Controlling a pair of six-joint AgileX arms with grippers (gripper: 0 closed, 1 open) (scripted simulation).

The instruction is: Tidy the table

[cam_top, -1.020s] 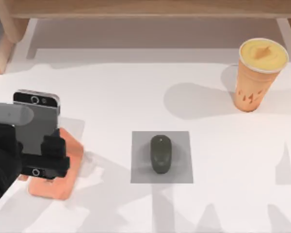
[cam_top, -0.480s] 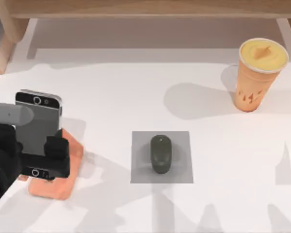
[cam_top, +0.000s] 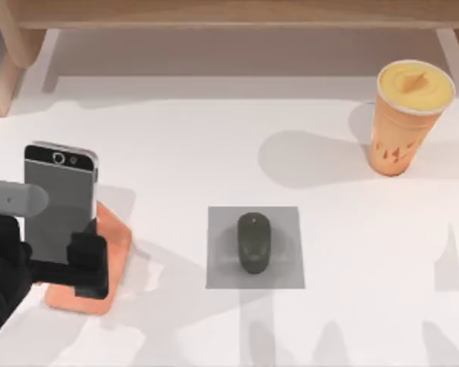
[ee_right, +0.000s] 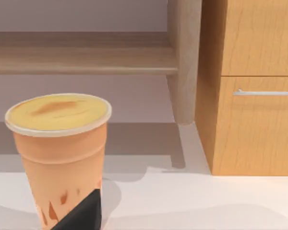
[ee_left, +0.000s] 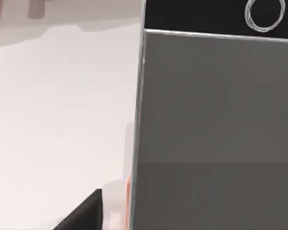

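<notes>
On the left of the white table (cam_top: 176, 145), my left gripper (cam_top: 57, 267) is open around a grey phone (cam_top: 60, 202) with black ends. The phone rests tilted on an orange stand (cam_top: 111, 245), and the phone's lower end is hidden behind the gripper. The phone's grey face (ee_left: 216, 120) is close up in the left wrist view. A dark mouse (cam_top: 253, 241) lies on a small grey mat (cam_top: 222, 271) at the middle. An orange cup (cam_top: 404, 122) with a yellow top stands at the back right. My right gripper (ee_right: 81, 215) sits low in front of that cup (ee_right: 62, 143).
A light wooden shelf (cam_top: 214, 11) runs along the back edge. In the right wrist view a shelf post (ee_right: 185, 62) and a wooden cabinet with a drawer handle (ee_right: 254, 96) stand to the right of the cup. Bare tabletop lies between the stand, mat and cup.
My left gripper has slid a little toward the table's front edge along the phone. The phone's lower black end, visible before, is now covered. Mouse and cup have not moved.
</notes>
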